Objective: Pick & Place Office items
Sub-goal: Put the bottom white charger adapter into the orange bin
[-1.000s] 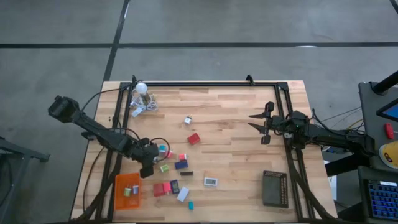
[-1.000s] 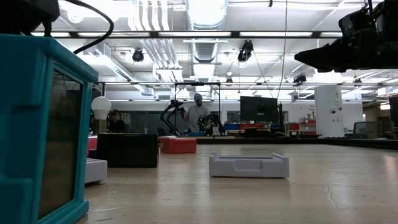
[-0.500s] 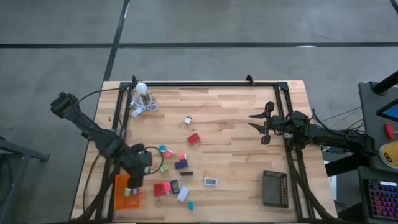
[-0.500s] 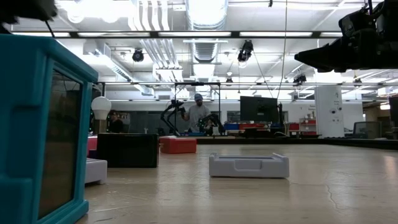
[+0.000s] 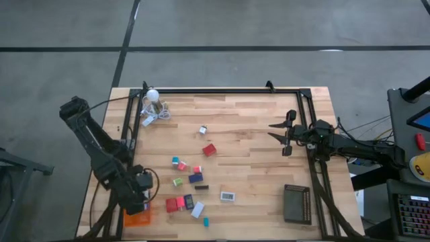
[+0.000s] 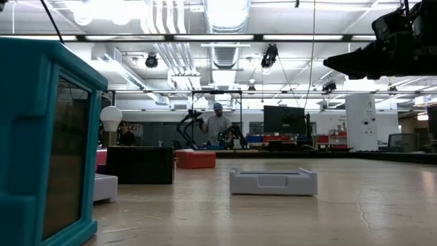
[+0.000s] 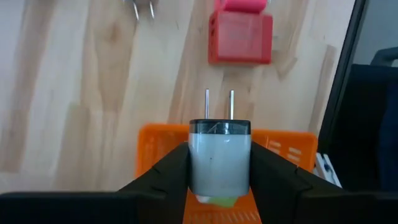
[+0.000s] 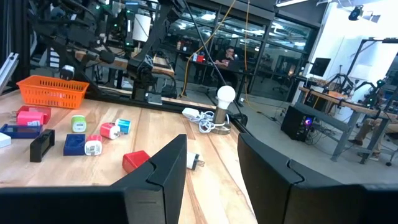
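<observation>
Grey-white plug (image 7: 219,158) above orange ribbed tray (image 7: 158,144).

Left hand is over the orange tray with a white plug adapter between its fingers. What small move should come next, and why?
Probably open the left hand and let the white plug adapter drop: the orange tray sits directly beneath it, with a green piece already inside. The right hand waits empty near the table's right rail.

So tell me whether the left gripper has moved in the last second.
Yes. In the high view the left gripper has swung from beside the green piece to over the orange tray, holding a white plug.
</observation>
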You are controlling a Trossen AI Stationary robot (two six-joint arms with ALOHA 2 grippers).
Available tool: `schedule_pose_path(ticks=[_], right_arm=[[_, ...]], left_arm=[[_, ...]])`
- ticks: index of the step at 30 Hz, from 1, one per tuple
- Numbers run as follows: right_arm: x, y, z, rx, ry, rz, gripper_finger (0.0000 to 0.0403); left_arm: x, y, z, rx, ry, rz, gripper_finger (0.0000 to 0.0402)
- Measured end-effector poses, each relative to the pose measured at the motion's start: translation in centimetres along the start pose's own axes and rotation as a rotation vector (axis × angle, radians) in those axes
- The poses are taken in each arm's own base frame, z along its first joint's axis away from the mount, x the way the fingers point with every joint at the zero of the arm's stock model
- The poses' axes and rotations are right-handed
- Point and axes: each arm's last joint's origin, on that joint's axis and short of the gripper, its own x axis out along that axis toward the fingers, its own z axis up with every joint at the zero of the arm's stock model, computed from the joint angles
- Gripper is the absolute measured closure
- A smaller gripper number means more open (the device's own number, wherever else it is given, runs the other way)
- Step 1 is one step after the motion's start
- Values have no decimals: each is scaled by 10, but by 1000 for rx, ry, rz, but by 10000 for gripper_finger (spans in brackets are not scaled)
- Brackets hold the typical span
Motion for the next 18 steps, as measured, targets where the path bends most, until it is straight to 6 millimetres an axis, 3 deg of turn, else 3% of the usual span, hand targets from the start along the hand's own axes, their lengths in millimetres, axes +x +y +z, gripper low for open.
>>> schedule_pose_path(ticks=[8, 18], right_arm=[[0, 0, 0, 0, 0, 0, 264], [0, 0, 0, 0, 0, 0, 264]], left_arm=[[9, -16, -22, 5, 34, -29, 254], [37, -27, -28, -11, 58, -28, 254]])
